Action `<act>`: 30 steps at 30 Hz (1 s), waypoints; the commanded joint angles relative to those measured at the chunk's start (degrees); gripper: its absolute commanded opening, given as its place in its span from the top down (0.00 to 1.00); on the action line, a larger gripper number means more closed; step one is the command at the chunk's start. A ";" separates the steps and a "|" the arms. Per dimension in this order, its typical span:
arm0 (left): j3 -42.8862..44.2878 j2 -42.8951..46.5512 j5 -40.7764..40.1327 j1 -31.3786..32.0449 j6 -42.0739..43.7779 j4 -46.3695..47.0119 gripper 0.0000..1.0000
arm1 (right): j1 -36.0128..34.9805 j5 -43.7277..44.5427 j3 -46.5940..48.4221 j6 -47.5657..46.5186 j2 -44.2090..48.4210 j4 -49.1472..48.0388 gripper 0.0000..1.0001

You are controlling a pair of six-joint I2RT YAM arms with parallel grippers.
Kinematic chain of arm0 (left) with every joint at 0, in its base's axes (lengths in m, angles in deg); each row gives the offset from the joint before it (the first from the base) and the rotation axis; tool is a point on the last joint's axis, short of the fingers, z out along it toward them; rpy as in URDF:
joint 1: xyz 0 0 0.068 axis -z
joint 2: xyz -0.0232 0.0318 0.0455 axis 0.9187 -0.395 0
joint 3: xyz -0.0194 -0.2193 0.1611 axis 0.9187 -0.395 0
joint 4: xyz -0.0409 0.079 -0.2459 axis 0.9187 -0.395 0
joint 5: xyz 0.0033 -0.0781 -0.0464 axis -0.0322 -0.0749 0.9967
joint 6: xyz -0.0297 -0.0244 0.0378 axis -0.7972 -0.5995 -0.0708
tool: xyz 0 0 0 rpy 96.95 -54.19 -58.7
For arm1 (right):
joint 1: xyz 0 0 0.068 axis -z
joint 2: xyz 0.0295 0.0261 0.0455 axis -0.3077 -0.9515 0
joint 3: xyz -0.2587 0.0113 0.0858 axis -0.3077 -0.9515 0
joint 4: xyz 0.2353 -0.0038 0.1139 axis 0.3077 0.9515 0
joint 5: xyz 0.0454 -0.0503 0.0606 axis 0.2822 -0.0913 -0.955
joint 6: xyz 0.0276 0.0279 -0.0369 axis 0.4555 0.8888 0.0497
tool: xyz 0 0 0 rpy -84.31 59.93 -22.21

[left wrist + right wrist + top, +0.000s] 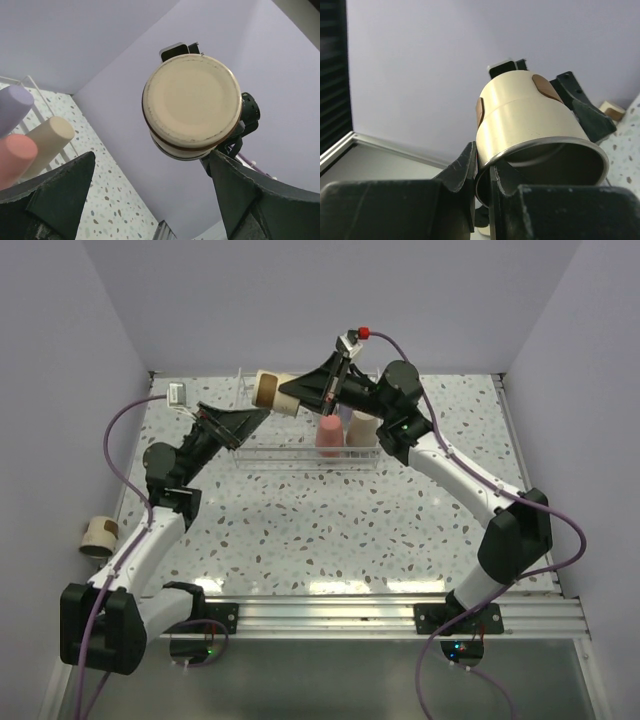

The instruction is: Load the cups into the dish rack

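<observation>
The right jaws are pinching a tan-based cup (270, 392) by its silvery rim, one finger (464, 172) outside the wall and the other inside the mouth. The cup hangs on its side in the air above the left end of the rack (290, 452), with its base turned toward the left arm. From the left wrist camera you look straight at that round cream base, ringed by a brown band.

The left jaws are spread wide with nothing between them. They sit just beside and a little below the held cup, pointing at its base but not touching it.

Three cups stand upside down in the right part of the rack: a pink cup (328, 435), a beige cup (361, 430) beside it, and a lavender cup (12, 107) close behind. The rack sits toward the far side of the speckled table (330, 530).

Another tan-based cup, the stray cup (98, 533), lies on its side at the left edge by the wall, well apart from the rack.
</observation>
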 commanded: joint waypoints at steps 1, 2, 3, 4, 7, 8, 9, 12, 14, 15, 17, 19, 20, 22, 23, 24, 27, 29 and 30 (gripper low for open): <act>-0.53 -1.26 -0.01 -0.08 -4.34 11.80 0.00 | -0.41 -2.45 -0.15 6.20 -0.29 -12.00 1.00; -0.53 -1.78 -0.01 -0.07 -4.69 12.77 0.00 | -0.41 -2.45 -0.95 7.26 -0.37 -13.93 1.00; -0.45 -2.05 -0.01 0.01 -5.05 14.61 0.00 | -0.50 -2.37 -1.82 8.23 -0.37 -16.47 1.00; -0.36 -2.14 -0.10 0.01 -5.66 15.49 0.00 | -0.50 -2.28 -3.14 9.29 -0.20 -17.20 1.00; -0.10 -3.28 0.34 0.19 -7.15 19.01 0.00 | -0.41 -2.63 -4.55 9.91 -0.11 -17.99 1.00; -0.09 -3.72 0.25 0.36 -7.51 19.89 0.00 | -0.50 -2.98 -4.56 9.83 -0.20 -18.08 1.00; -0.01 -3.90 0.16 0.54 -7.68 21.29 0.00 | -0.50 -3.33 -4.47 9.74 -0.29 -17.65 1.00; 1.31 -5.04 0.07 1.07 -7.95 22.36 0.00 | -0.50 -4.56 -3.94 8.95 -0.72 -16.07 1.00; 2.45 -5.65 -0.45 1.68 -6.64 20.96 0.00 | -0.50 -5.70 -3.33 8.24 -0.90 -15.10 1.00; 2.80 -5.74 -0.80 1.86 -6.11 20.43 0.00 | -0.41 -6.14 -3.15 7.89 -0.81 -13.96 1.00; 3.59 -6.70 -1.51 2.47 -4.44 19.99 0.00 | -0.50 -7.37 -2.71 6.49 -0.64 -12.55 1.00; 4.65 -7.32 -2.03 3.43 -2.69 18.93 0.00 | -0.50 -7.90 -2.36 5.09 -0.72 -10.53 1.00; 4.91 -7.67 -2.29 3.79 -1.98 18.23 0.00 | -0.50 -8.34 -2.36 5.08 -0.73 -10.35 1.00; 5.27 -7.76 -3.87 4.93 -0.49 17.44 0.00 | -0.50 -8.60 -2.53 5.25 -1.08 -10.52 1.00; 5.44 -7.76 -4.49 5.28 -0.13 17.00 0.00 | -0.50 -8.69 -2.62 5.25 -1.25 -10.70 1.00; 5.53 -7.76 -4.93 5.46 0.31 16.13 0.01 | -0.41 -8.95 -2.80 5.43 -1.34 -11.05 1.00; 6.41 -8.03 -5.64 5.90 1.36 14.45 0.21 | -0.41 -8.96 -3.50 5.60 -1.25 -11.66 1.00; 7.11 -8.55 -5.64 6.08 1.37 13.31 0.55 | -0.41 -8.70 -3.77 5.96 -1.43 -12.19 1.00; 7.20 -8.56 -5.64 6.08 1.72 12.96 0.67 | -0.24 -8.78 -3.85 6.22 -1.52 -12.63 1.00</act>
